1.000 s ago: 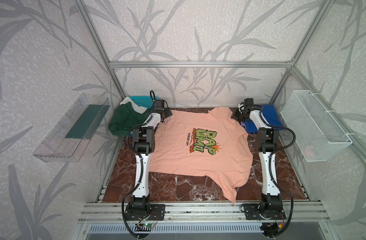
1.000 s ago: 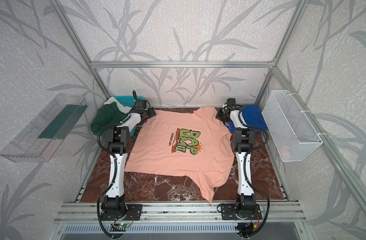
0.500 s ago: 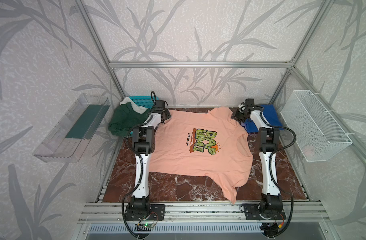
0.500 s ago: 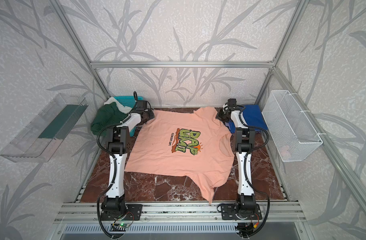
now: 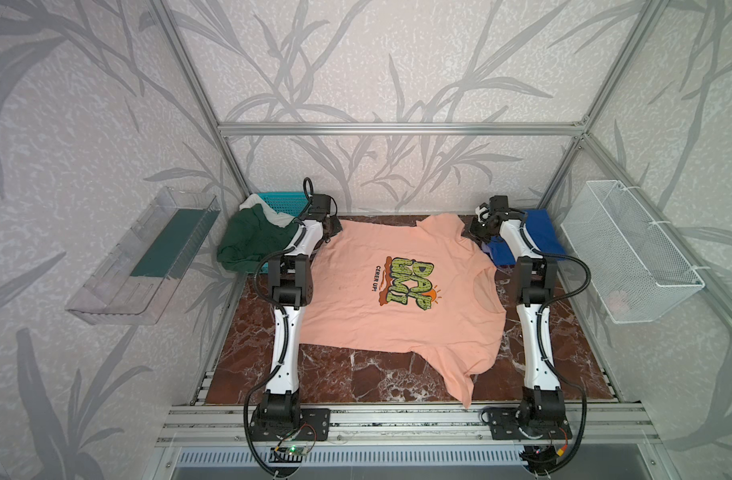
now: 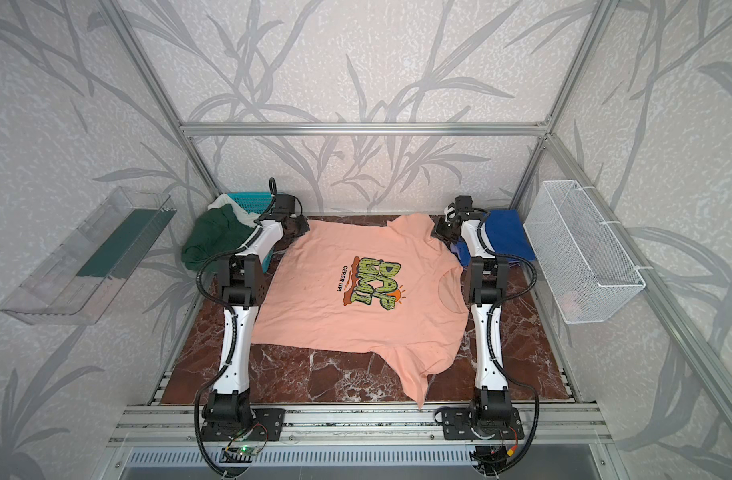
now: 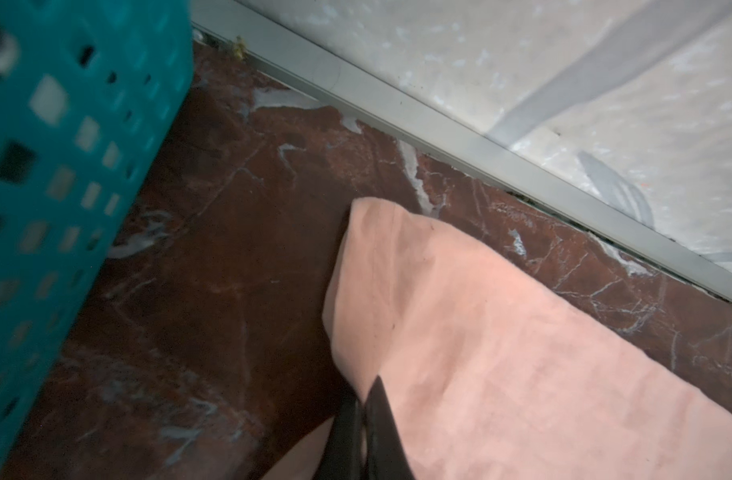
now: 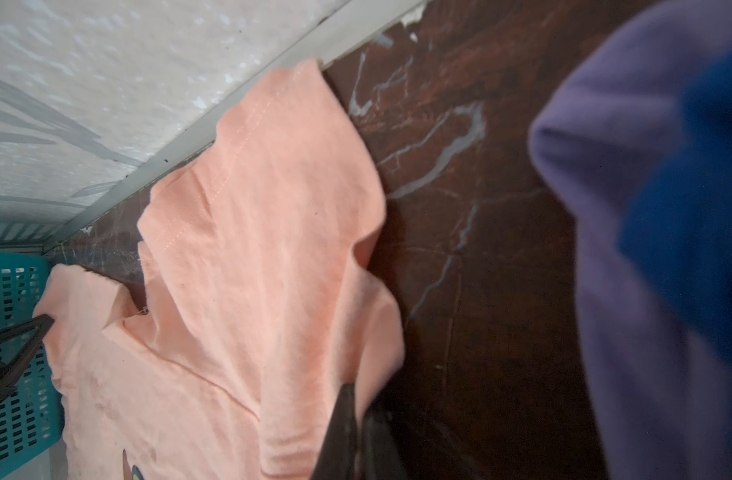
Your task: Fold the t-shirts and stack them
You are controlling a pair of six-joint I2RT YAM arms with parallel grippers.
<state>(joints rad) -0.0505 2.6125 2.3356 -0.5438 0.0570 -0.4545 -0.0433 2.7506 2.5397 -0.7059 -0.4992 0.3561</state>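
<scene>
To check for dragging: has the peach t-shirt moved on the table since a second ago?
No. The peach t-shirt lies as before: its near sleeve tip still reaches the front rail at the same spot.

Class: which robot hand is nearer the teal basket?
Left. The left hand grips the peach t-shirt beside the teal basket; the right hand grips it opposite, by the blue t-shirt.
</scene>
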